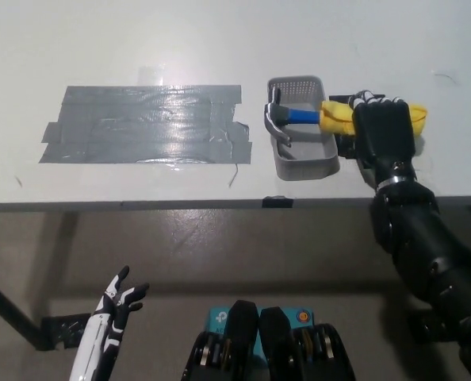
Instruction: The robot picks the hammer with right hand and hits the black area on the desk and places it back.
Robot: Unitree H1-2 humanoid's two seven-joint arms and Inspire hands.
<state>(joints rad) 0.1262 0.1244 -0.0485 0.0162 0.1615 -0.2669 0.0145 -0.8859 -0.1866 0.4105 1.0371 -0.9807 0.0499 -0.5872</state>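
Observation:
A hammer with a silver head (275, 119), blue neck and yellow handle (336, 116) lies across the small grey basket (303, 164) on the white desk. My black right hand (384, 131) lies on top of the handle at the basket's right side, its fingers curled down around the yellow grip. The dark taped area (148, 124) is on the desk left of the basket. Below the desk edge, at the lower left, my white left hand (112, 316) rests with its fingers apart.
The desk's front edge (220, 205) runs across the middle of the picture, with floor below it. A small black marker (276, 201) sits on that edge below the basket. Bare white desk lies behind the tape and basket.

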